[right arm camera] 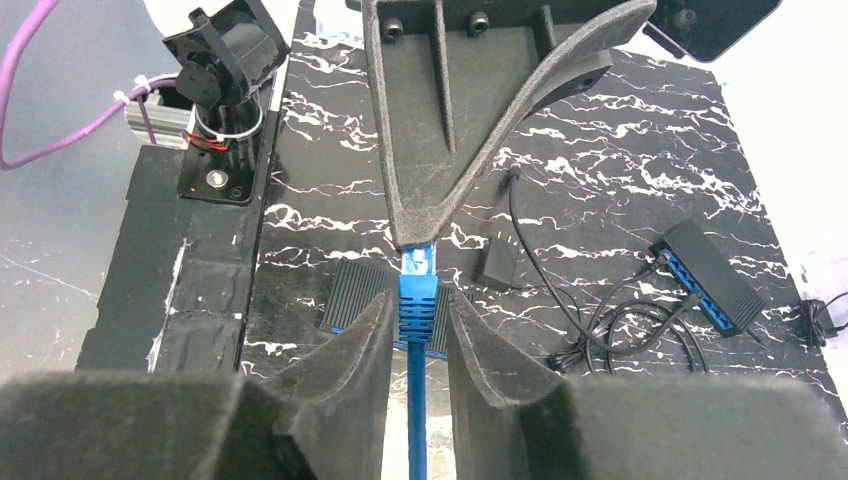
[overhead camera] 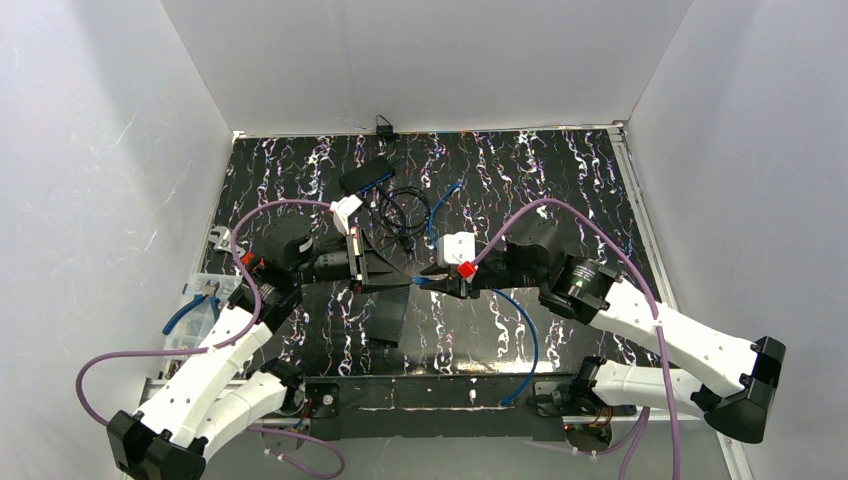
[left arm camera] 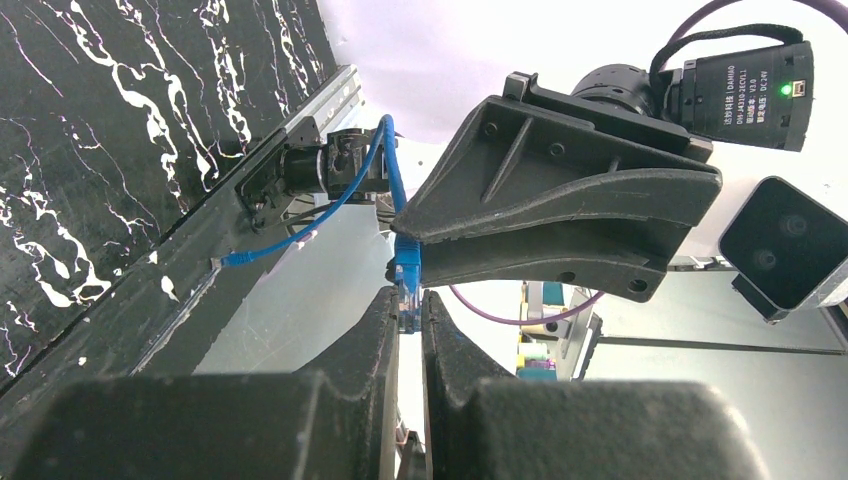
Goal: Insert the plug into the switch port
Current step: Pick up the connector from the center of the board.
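Plug: long axis and tip point into left gripper, which clamps it; blue, ribbed boot. Right gripper: grip indeterminate.

Top external: high, behind both arms, tilted down over whole counter; widest, farthest view.
Left wrist: tight behind left gripper, low, facing rightward along near counter edge to right arm's base.
Right wrist: tight behind right gripper, facing leftward and down, left arm's base at upper left.
Shared by all three: blue plug where grippers meet.
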